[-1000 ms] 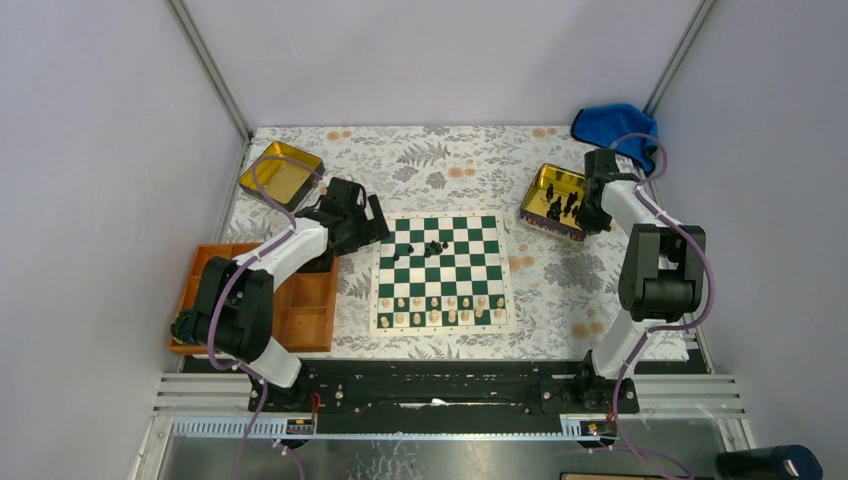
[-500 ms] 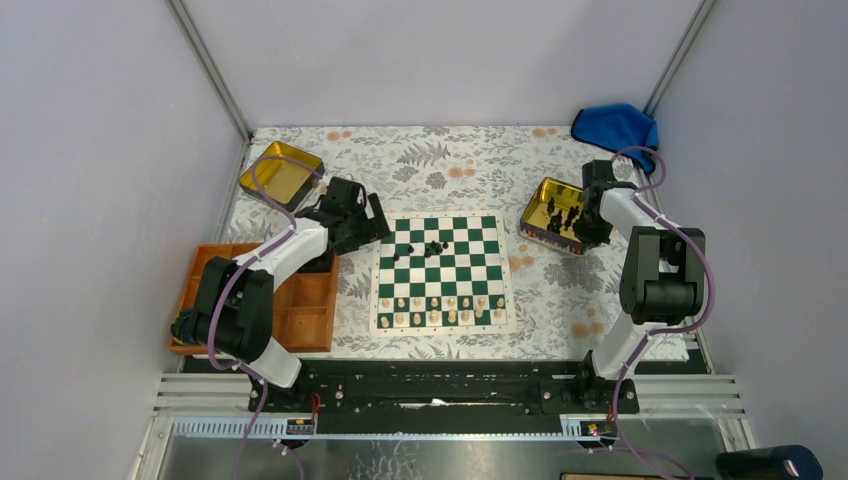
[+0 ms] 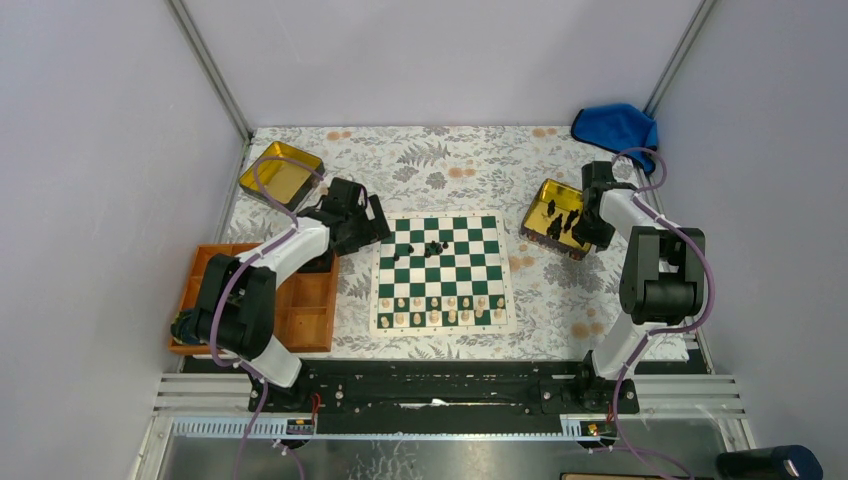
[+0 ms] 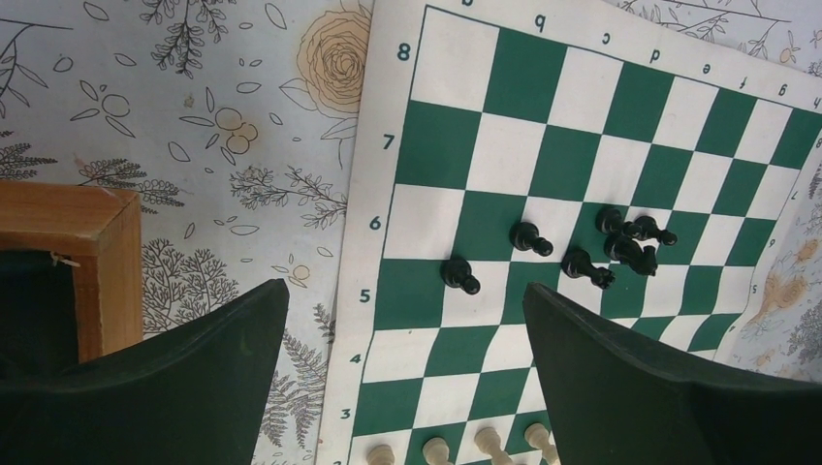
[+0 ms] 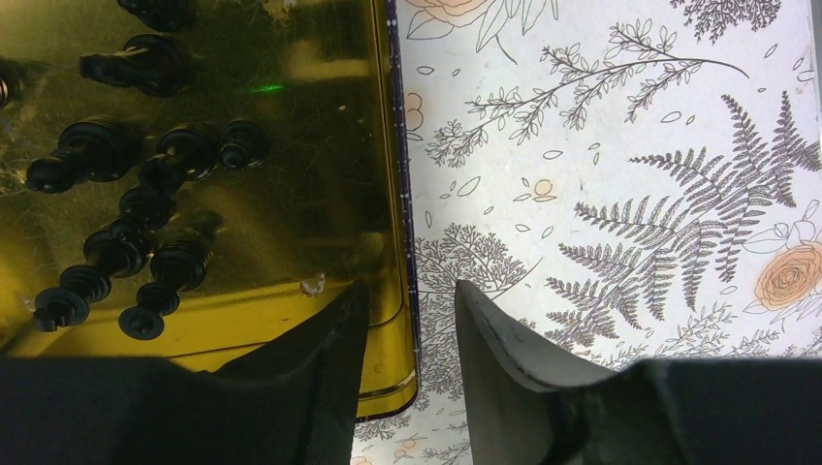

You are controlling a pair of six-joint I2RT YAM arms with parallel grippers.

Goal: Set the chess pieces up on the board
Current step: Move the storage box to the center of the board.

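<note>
My right pincer [image 5: 409, 295] stands parted astride the tin [image 5: 397, 145] wall, holding nothing. Black pieces [image 5: 126, 242] lie heaped inside the tin, and a few more stand on the board [image 4: 582, 116]. My left pincer [image 4: 404, 291] gapes wide above the board's edge. The pieces look light, hard and apt to roll, so I'd pinch the narrow stem.

The right gripper [image 5: 408, 325] has let go (jaws now astride the wall); the gold tin [image 5: 310, 194] sits slightly nearer.
</note>
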